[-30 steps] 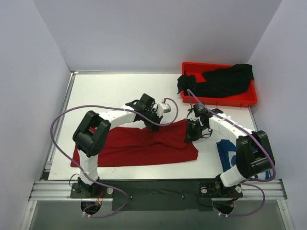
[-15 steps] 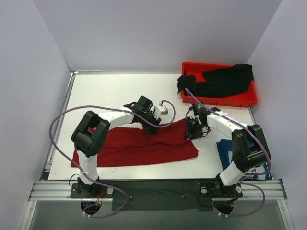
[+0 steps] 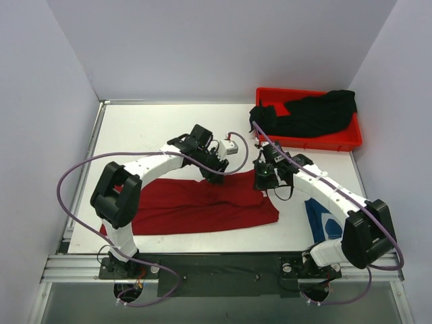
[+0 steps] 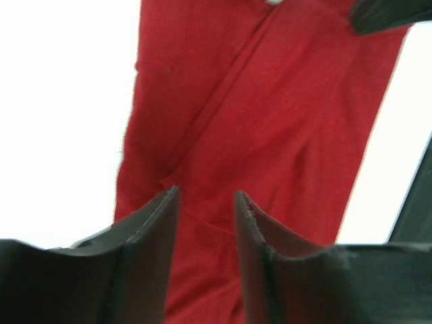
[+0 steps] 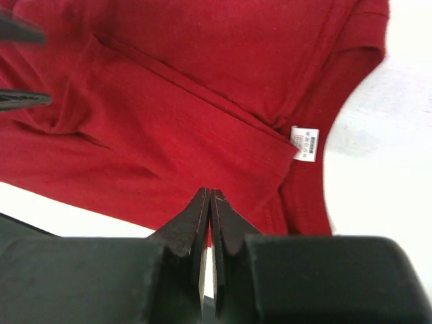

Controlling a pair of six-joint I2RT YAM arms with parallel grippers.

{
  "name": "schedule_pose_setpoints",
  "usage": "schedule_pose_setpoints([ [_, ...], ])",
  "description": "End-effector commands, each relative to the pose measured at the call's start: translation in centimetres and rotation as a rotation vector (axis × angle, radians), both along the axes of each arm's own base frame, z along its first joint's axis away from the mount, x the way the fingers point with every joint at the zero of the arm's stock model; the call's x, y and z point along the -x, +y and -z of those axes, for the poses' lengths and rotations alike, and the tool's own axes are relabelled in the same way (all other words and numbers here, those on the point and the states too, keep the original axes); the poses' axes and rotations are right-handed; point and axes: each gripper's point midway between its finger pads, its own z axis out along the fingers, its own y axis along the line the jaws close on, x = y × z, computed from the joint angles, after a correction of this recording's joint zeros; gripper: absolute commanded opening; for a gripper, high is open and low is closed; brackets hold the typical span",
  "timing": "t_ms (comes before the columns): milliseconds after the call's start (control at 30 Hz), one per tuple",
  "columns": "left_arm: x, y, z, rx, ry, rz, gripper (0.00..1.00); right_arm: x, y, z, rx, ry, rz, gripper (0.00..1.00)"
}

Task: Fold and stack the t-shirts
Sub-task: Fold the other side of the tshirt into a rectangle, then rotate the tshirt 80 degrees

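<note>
Dark red t-shirt (image 3: 189, 209) below, left fingers (image 4: 150, 229) apart over it, right fingers (image 5: 194, 223) pressed together

The first shirt (image 3: 196, 206) lies spread across the near middle of the table (image 3: 148, 128). Behind it to the right, a tray (image 3: 307, 144) in the far right corner holds the second shirt (image 3: 310, 115). The third shirt (image 3: 316, 219) lies at the near right.

Dark red t-shirt (image 3: 202, 209), black t-shirt (image 3: 310, 116), bright red tray (image 3: 324, 144), seemingly blue-and-white t-shirt (image 3: 318, 219)
</note>
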Motion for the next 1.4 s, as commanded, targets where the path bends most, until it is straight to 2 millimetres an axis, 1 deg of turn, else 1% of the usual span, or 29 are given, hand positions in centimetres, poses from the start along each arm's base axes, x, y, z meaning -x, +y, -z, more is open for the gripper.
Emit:
schedule_pose_setpoints([
  [0, 3.1, -1.1, -3.2, 0.104, 0.038, 0.106, 0.32, 1.7, 1.9, 1.6, -0.135, 0.107, 0.043, 0.0],
  [33, 4.3, -1.0, -2.3, 0.109, 0.088, 0.113, 0.28, 2.0, 1.8, 2.5, -0.136, 0.135, 0.06, 0.0],
  [67, 4.6, -1.4, -1.9, 0.123, 0.097, 0.12, 0.24, 2.6, 1.5, 3.4, -0.121, 0.164, 0.074, 0.0],
  [100, 5.0, -1.4, -0.7, 0.122, 0.109, 0.109, 0.23, 2.7, 1.1, 4.2, -0.108, 0.191, 0.095, 0.0],
  [167, 5.1, -0.9, 1.8, 0.076, 0.102, 0.099, 0.23, 3.5, 0.1, 6.0, -0.085, 0.242, 0.133, 0.0],
  [200, 4.6, -0.4, 3.4, 0.019, 0.08, 0.087, 0.23, 4.0, -0.6, 7.0, -0.072, 0.272, 0.154, 0.0],
  [267, 4.4, 0.4, 5.4, -0.049, 0.076, 0.076, 0.22, 4.6, -1.7, 8.0, -0.05, 0.302, 0.187, 0.0],
  [400, 4.2, 1.4, 6.3, -0.105, 0.049, 0.085, 0.22, 5.3, -3.4, 8.8, -0.005, 0.338, 0.227, 0.0],
  [467, 4.1, 1.6, 5.9, -0.116, 0.039, 0.096, 0.22, 5.3, -3.9, 8.4, 0.009, 0.333, 0.225, 0.0],
  [500, 4.1, 1.6, 5.1, -0.112, 0.03, 0.1, 0.24, 5.0, -4.1, 8.0, 0.015, 0.317, 0.223, 0.0],
  [533, 4.3, 1.4, 4.4, -0.095, 0.027, 0.122, 0.3, 4.8, -4.2, 7.2, 0.021, 0.302, 0.215, 0.0],
  [600, 4.4, 0.6, 1.6, -0.035, 0.012, 0.163, 0.39, 4.3, -4.6, 5.6, 0.041, 0.269, 0.212, 0.0],
  [633, 5.4, 0.5, 0.1, 0.005, 0.042, 0.196, 0.45, 4.3, -4.9, 5.2, 0.056, 0.261, 0.216, 0.0],
  [667, 5.0, 0.5, -1.3, 0.034, 0.025, 0.212, 0.46, 4.4, -5.2, 4.0, 0.075, 0.248, 0.215, 0.0],
  [700, 5.9, 0.9, -2.6, 0.063, 0.063, 0.226, 0.48, 3.7, -5.6, 3.0, 0.132, 0.197, 0.211, 0.0],
  [733, 5.2, 1.6, -3.3, 0.08, 0.067, 0.202, 0.48, 4.7, -6.4, 2.6, 0.189, 0.214, 0.203, 0.0],
  [767, 5.1, 2.4, -4.2, 0.092, 0.081, 0.183, 0.48, 4.5, -6.6, 1.9, 0.24, 0.183, 0.191, 0.0],
  [833, 3.0, 5.5, -4.5, 0.082, 0.077, 0.074, 0.44, 6.1, -6.9, 2.1, 0.272, 0.24, 0.184, 0.0],
  [867, 1.3, 8.1, -4.0, 0.072, 0.074, -0.017, 0.41, 6.7, -6.8, 2.4, 0.265, 0.265, 0.196, 0.0],
  [900, 0.4, 9.7, -4.1, 0.062, 0.053, -0.072, 0.37, 7.8, -6.6, 3.1, 0.253, 0.305, 0.192, 0.0],
  [933, -0.9, 12.8, -3.5, 0.056, 0.059, -0.167, 0.35, 8.2, -6.5, 3.4, 0.245, 0.317, 0.202, 0.0],
  [967, -1.8, 14.7, -3.2, 0.024, 0.029, -0.21, 0.33, 9.0, -6.7, 4.0, 0.256, 0.336, 0.198, 0.0],
  [1033, -3.6, 20.5, -1.8, -0.072, -0.013, -0.334, 0.29, 9.6, -7.0, 4.6, 0.274, 0.354, 0.197, 0.0],
  [1100, -4.5, 25.5, -0.2, -0.174, -0.047, -0.427, 0.27, 9.8, -6.9, 5.3, 0.28, 0.376, 0.193, 0.0],
  [1133, -4.8, 29.1, 0.6, -0.209, -0.054, -0.508, 0.27, 9.7, -6.4, 5.6, 0.259, 0.381, 0.179, 0.0],
  [1200, -5.0, 33.5, 2.2, -0.306, -0.064, -0.576, 0.27, 9.6, -5.9, 6.7, 0.249, 0.422, 0.16, 0.0],
  [1233, -4.9, 35.1, 2.8, -0.368, -0.079, -0.58, 0.27, 9.2, -5.8, 7.3, 0.261, 0.44, 0.147, 0.0],
  [1300, -4.1, 37.3, 4.2, -0.449, -0.082, -0.563, 0.27, 8.4, -5.5, 7.9, 0.282, 0.466, 0.129, 0.0],
  [1367, -2.0, 38.1, 6.3, -0.523, -0.051, -0.519, 0.27, 7.1, -5.4, 8.6, 0.298, 0.487, 0.124, 0.0],
])
